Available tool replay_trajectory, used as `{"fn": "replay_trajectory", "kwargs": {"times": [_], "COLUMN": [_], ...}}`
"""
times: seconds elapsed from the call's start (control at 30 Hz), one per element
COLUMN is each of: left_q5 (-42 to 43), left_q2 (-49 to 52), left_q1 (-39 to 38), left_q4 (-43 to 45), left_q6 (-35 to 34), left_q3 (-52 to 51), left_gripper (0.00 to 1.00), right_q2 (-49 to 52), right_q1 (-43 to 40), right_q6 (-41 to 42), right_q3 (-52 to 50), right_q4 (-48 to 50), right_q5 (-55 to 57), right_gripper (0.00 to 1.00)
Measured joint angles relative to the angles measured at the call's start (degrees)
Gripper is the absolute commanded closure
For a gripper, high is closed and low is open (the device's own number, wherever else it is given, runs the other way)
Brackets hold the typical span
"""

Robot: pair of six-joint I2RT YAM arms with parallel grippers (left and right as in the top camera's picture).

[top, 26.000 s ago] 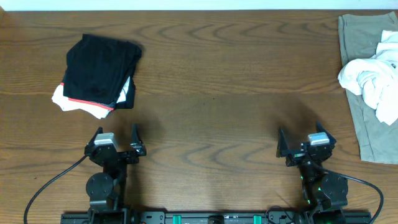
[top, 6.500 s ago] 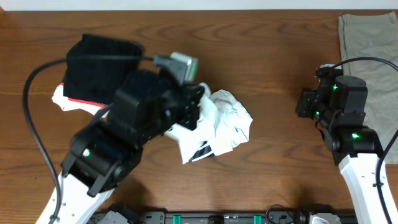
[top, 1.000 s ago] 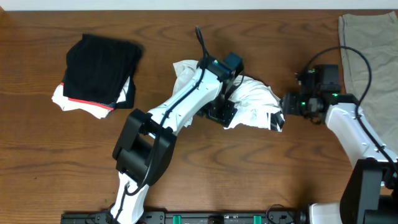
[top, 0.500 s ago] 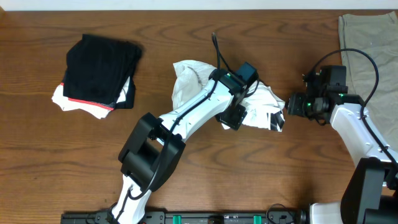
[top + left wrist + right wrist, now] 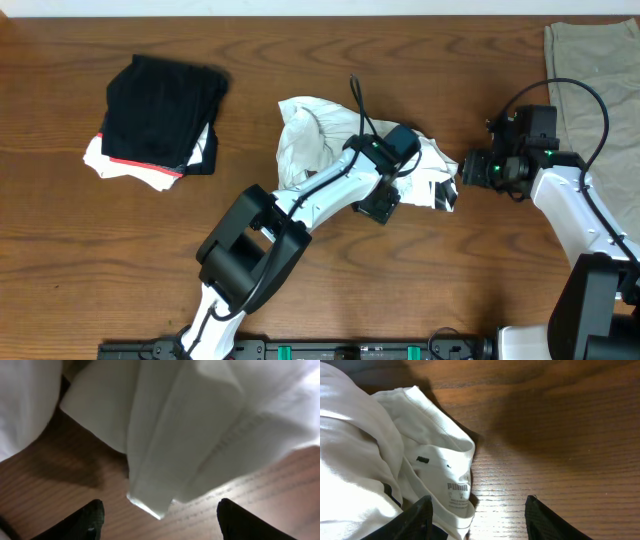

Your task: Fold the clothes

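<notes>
Lying crumpled mid wooden counter (image 5: 400, 290), white cotton T-shirt with black lettering (image 5: 310, 140) runs 9-to-3. Its collar end is at 3 o'clock, just beside right end effector (image 5: 480, 510), which is spread and empty. Left end effector (image 5: 157, 515) is spread over the cloth.

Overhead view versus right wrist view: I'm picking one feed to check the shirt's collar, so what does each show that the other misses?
Only the overhead view shows the black folded garment, the olive-grey cloth at the right edge, and the left gripper at the white T-shirt. Only the right wrist view shows the printed neck label inside the collar. Both show that crumpled shirt on the wooden table, with the right gripper beside it.
</notes>
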Motion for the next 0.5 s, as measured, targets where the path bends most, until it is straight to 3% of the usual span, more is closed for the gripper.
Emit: {"fn": "replay_trajectory", "kwargs": {"times": [0.5], "left_q5": [-0.42], "left_q2": [0.00], "left_q1": [0.04], "left_q4": [1.88], "left_q6": [-0.59], "left_q3": [-0.07], "left_gripper": [0.42], "right_q2": [0.00], "right_q1": [0.00], "right_q6": [-0.02], "right_q3": [0.00], "right_q4": [-0.02], "right_q5": [0.00], "right_gripper": [0.43]}}
